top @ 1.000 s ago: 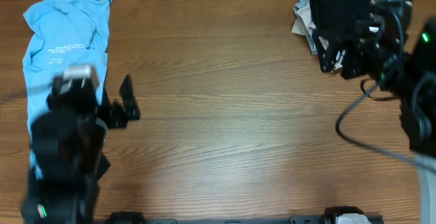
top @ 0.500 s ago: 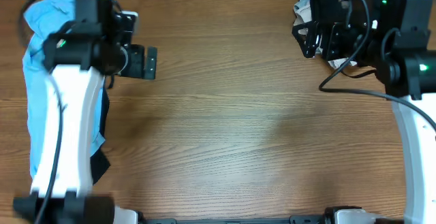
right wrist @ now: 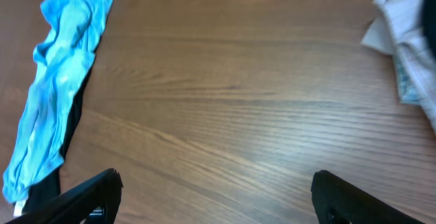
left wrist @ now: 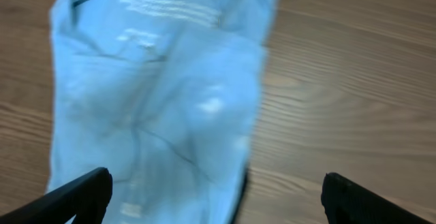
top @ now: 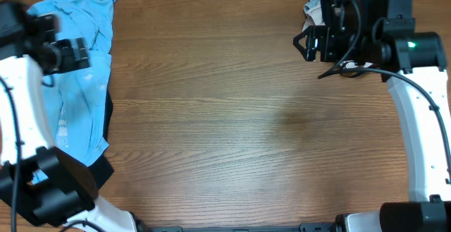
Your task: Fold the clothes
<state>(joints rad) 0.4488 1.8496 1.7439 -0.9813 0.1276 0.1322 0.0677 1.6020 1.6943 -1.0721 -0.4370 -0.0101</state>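
Wooden table, and nothing in my grip on either side.
The light-blue T-shirt lies crumpled down the left of the frame over a black garment. A pale pile of clothes sits at upper right, partly hidden by my arm. My left gripper hovers above the shirt and my right gripper is beside the pile, both spread wide and empty.

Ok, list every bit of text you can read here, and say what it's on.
White lettering, a few short lines, on the light-blue T-shirt: too blurred to read.
Nothing else in any view carries readable text.
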